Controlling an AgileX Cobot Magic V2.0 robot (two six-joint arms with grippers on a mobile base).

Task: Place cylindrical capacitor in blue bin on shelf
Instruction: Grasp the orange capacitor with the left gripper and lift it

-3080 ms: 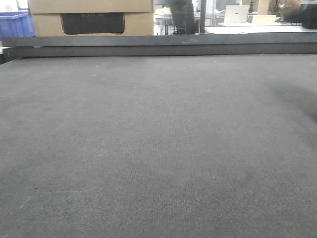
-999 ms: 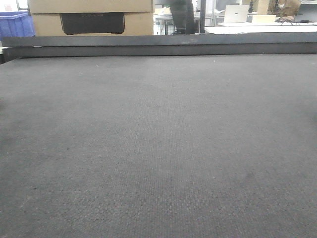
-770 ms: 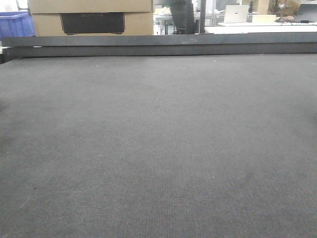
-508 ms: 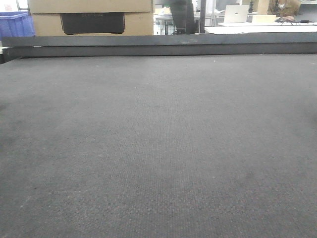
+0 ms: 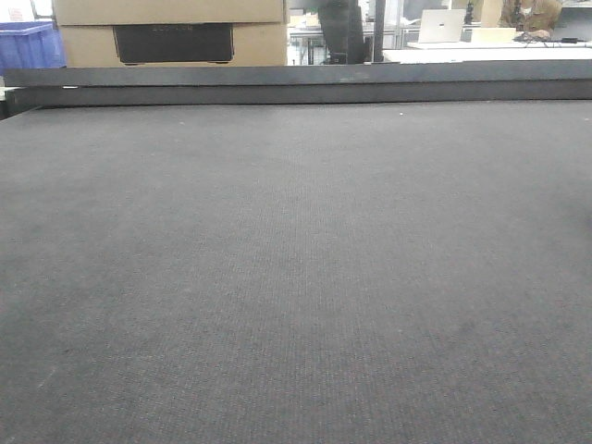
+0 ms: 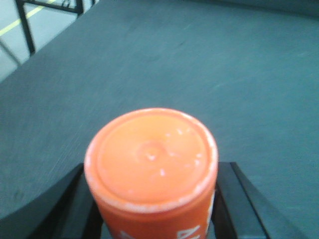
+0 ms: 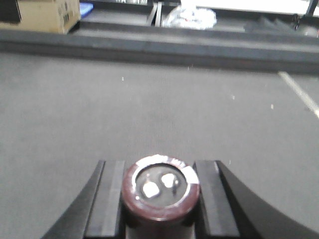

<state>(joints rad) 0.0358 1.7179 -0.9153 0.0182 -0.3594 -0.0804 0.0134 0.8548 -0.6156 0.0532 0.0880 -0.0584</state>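
**Capacitor clamped in the right fingers**

The capacitor (image 7: pixel 160 188) sits between the right fingers (image 7: pixel 112 199), which press on it from the left and right. Its flat end faces the wrist camera: a dark face with two pale terminals inside a lighter rim, and a dark brown body below. Whether its lower end touches the tabletop (image 7: pixel 159 104) cannot be told.

The grey, finely woven tabletop stretches far ahead of the capacitor to a dark raised edge. Past that edge, at far left, stands a cardboard box (image 7: pixel 40 15), and crinkled clear plastic (image 7: pixel 189 17) lies near the middle.

The left fingers (image 6: pixel 234 199) hold an orange container (image 6: pixel 151 159) with a round orange lid and white lettering on its side. They grip it from both sides, with the same grey surface behind it.

In the front view the tabletop (image 5: pixel 296 268) fills the picture. Beyond its far edge are the box (image 5: pixel 171 28), a blue crate (image 5: pixel 28 42) at far left and a laptop (image 5: pixel 441 25) right of centre.
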